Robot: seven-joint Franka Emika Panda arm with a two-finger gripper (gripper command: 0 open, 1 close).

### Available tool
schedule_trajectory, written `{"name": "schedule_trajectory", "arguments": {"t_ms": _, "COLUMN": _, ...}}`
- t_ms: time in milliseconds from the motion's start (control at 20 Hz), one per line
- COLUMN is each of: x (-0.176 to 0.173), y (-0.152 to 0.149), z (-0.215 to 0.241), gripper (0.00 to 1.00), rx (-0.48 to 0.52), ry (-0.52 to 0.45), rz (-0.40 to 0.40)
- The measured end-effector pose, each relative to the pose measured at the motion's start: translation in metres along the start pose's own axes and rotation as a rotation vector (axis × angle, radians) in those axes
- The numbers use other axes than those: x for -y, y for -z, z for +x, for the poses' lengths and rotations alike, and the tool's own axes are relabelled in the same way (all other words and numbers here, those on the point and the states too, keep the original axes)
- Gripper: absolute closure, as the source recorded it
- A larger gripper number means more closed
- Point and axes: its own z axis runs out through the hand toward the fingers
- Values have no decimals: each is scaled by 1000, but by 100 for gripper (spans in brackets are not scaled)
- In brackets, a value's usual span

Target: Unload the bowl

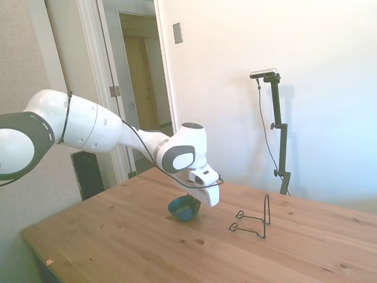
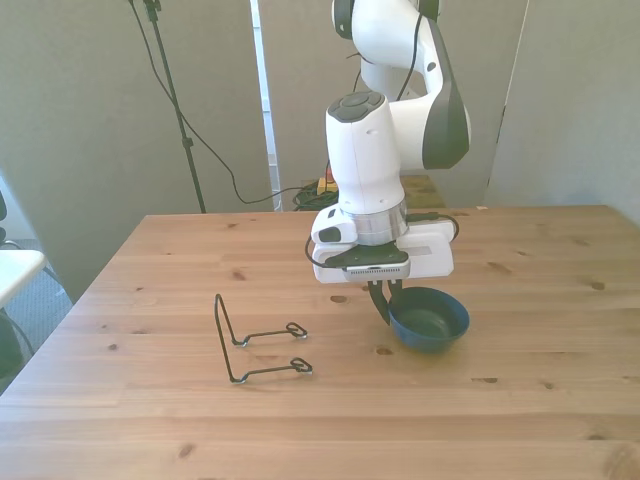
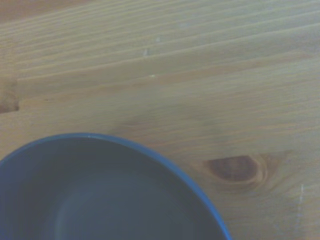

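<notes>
Now arm bent low, claw (image 2: pixel 385 300) pointing down, clamped on bowl (image 2: pixel 430 320) rim, table (image 2: pixel 150 420).

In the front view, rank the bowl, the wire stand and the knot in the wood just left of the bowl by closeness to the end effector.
From the end effector:
1. Bowl: at the fingertips, rim touching or nearly so, toward the front view's right.
2. Knot: on the table just below the bowl's left edge.
3. Wire stand: well off to the front view's left.
</notes>
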Motion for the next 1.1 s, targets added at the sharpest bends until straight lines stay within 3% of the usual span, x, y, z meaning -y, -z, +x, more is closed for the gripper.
{"name": "schedule_trajectory", "arguments": {"t_ms": 350, "x": -7, "y": 8, "z": 9, "gripper": 0, "rx": -8, "ry": -14, "rz": -7}}
{"name": "schedule_trajectory", "arguments": {"t_ms": 550, "x": -7, "y": 34, "z": 11, "gripper": 0, "rx": -93, "ry": 0, "rz": -12}}
{"name": "schedule_trajectory", "arguments": {"t_ms": 800, "x": -4, "y": 59, "z": -20, "gripper": 0, "rx": -216, "ry": 7, "rz": -11}}
{"name": "schedule_trajectory", "arguments": {"t_ms": 1100, "x": -22, "y": 100, "z": -58, "gripper": 0, "rx": -241, "ry": 25, "rz": 27}}
